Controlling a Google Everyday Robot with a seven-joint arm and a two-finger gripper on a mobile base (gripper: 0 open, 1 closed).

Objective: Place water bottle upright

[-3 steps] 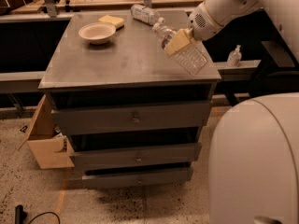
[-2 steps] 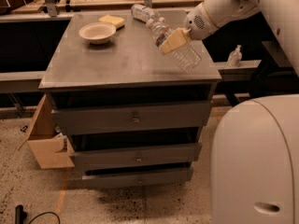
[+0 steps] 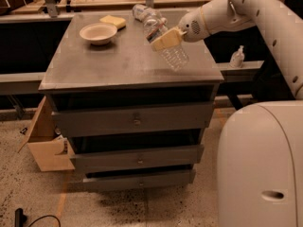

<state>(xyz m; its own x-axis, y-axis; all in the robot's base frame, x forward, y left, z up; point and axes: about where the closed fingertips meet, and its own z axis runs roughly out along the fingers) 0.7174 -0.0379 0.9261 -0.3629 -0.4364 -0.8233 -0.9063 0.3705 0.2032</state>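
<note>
a: where is the bottle (image 3: 166, 44) located, and in what attitude?

b: it is held clear of the cabinet (image 3: 128, 63), above the right rear part of the top. it is tilted: the cap end is raised toward the back left, and the base is lowered toward the front right. the base appears to be just off the surface, though contact cannot be ruled out.

a: what is the state of the gripper (image 3: 166, 38)?

b: the gripper is closed on the bottle about mid-body, near the label band. the pale fingers (image 3: 163, 40) are wrapped across the ribbed wall. the arm (image 3: 246, 13) is extended in from the right.

a: how is the bottle expected to handle?

b: it is judged to be light and apparently empty or nearly so. the thin clear plastic is crinkly and can be expected to dent under a hard squeeze and to slip if held loosely. a slim, tall body is easily tipped, so the base should be set flat before release.

a: where should it be held?

b: the ribbed middle, as at present, is judged suitable; the ribs give some purchase.

a: what else is on the top?

b: a second bottle (image 3: 141, 12) is lying at the rear edge, a bowl (image 3: 98, 33) is at the rear left, and a yellow sponge (image 3: 112, 21) is just behind the bowl. all are well apart from the likely landing spot.
</note>
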